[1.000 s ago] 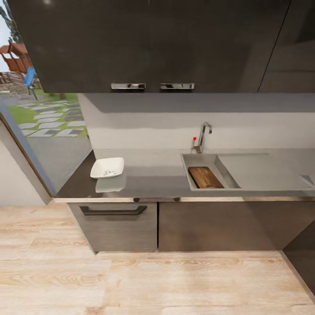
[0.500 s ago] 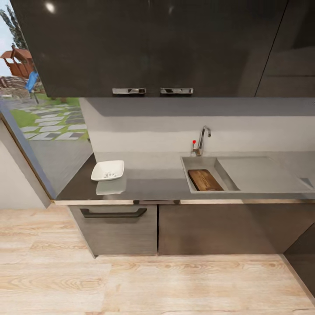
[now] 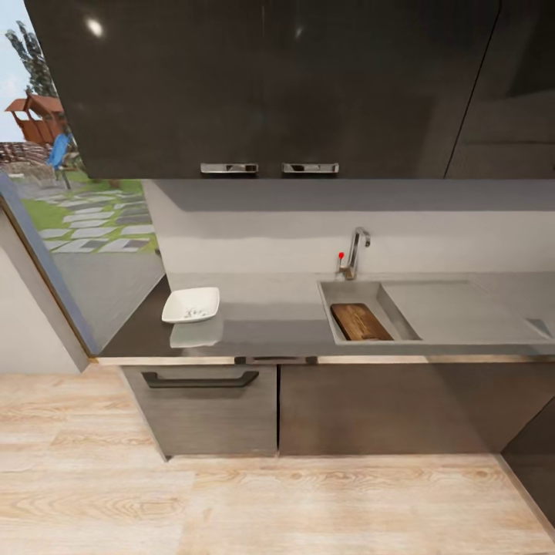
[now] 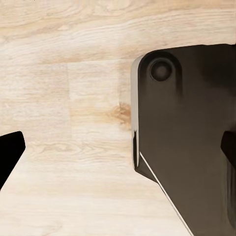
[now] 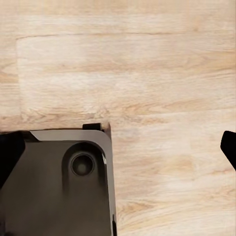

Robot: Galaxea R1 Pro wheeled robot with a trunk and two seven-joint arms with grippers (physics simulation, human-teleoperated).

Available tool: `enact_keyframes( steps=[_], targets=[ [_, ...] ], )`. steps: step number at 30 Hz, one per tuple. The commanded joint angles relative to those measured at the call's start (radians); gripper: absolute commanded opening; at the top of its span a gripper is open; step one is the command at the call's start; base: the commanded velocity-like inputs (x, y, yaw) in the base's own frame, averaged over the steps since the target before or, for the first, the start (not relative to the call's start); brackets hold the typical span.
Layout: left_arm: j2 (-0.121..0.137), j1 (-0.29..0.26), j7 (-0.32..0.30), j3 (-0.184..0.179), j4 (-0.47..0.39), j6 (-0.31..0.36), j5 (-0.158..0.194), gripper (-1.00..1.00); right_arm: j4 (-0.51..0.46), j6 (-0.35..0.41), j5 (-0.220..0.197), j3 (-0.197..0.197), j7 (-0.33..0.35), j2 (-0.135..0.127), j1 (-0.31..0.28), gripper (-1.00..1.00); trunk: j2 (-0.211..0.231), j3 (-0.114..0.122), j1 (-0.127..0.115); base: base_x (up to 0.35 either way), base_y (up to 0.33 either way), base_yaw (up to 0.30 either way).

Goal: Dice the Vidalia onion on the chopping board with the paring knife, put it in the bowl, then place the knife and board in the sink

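Chopping board (image 3: 361,321) sits in the sink (image 3: 347,291), bowl (image 3: 190,304) with white bits is on the countertop (image 3: 270,316) — I can't spot the knife. Both grippers (image 4: 118,147) (image 5: 118,147) are spread over the wood floor (image 3: 277,501). Risk: the knife got left somewhere — task falls short.

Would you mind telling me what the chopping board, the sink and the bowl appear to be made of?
Chopping board: dark brown wood, going by its streaky grain. Sink: brushed grey metal, probably stainless steel, with a matte sheen. Bowl: smooth white, likely glazed ceramic, though plastic is possible; it mirrors in the glossy countertop.
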Motion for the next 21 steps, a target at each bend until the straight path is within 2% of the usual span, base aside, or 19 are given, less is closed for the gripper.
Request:
enact_keyframes(
  steps=[1,21],
  targets=[
    [0.0,0.0,0.005,-0.009,0.001,-0.004,0.003,1.0,0.002,-0.003,0.011,-0.005,-0.005,0.0,-0.001,1.0,-0.002,0.0,0.001,0.0,0.0,0.0],
    [0.0,0.0,0.005,-0.008,0.001,-0.004,0.003,1.0,0.001,-0.004,0.011,-0.002,-0.002,-0.003,-0.001,1.0,-0.002,0.029,0.001,0.0,0.0,0.0]
  ],
)
